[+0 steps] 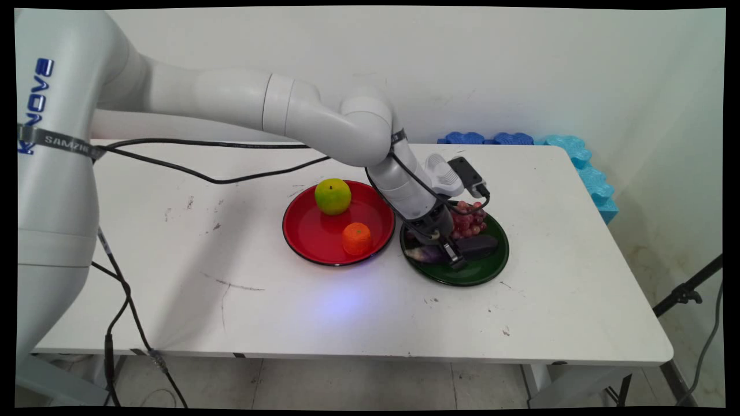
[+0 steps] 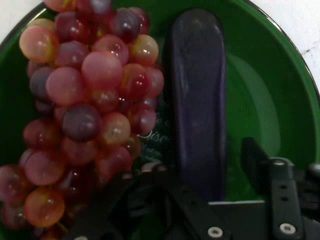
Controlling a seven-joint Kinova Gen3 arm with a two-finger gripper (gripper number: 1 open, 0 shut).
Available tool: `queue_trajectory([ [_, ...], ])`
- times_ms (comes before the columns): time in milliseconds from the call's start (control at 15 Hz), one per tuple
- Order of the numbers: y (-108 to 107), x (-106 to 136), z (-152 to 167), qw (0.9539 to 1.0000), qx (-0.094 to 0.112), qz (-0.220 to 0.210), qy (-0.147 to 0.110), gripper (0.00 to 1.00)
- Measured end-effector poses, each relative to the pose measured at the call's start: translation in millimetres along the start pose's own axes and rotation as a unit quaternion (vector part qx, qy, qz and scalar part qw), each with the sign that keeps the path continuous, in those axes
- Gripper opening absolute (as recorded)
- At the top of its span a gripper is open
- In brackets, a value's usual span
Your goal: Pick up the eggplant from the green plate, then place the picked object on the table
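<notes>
Hand view: end effector (image 2: 200,175) down in the green plate (image 2: 280,75), fingers spread around the eggplant (image 2: 196,95), not clenched; grapes (image 2: 85,115) touching it at nine o'clock. On the desk (image 1: 578,277), red plate (image 1: 306,237) carries apple (image 1: 332,196) and orange (image 1: 356,238).

My worktop (image 1: 566,277) is white and scuffed. Directly on it sit a red plate (image 1: 309,240) and a green plate (image 1: 485,271), rims just beside each other near its middle.
</notes>
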Motion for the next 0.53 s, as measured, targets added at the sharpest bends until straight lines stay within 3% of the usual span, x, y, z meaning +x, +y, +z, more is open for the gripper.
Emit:
queue_trajectory([
  [533,2.6,7.9,-14.7,0.9998,-0.007,0.013,0.01,0.0],
])
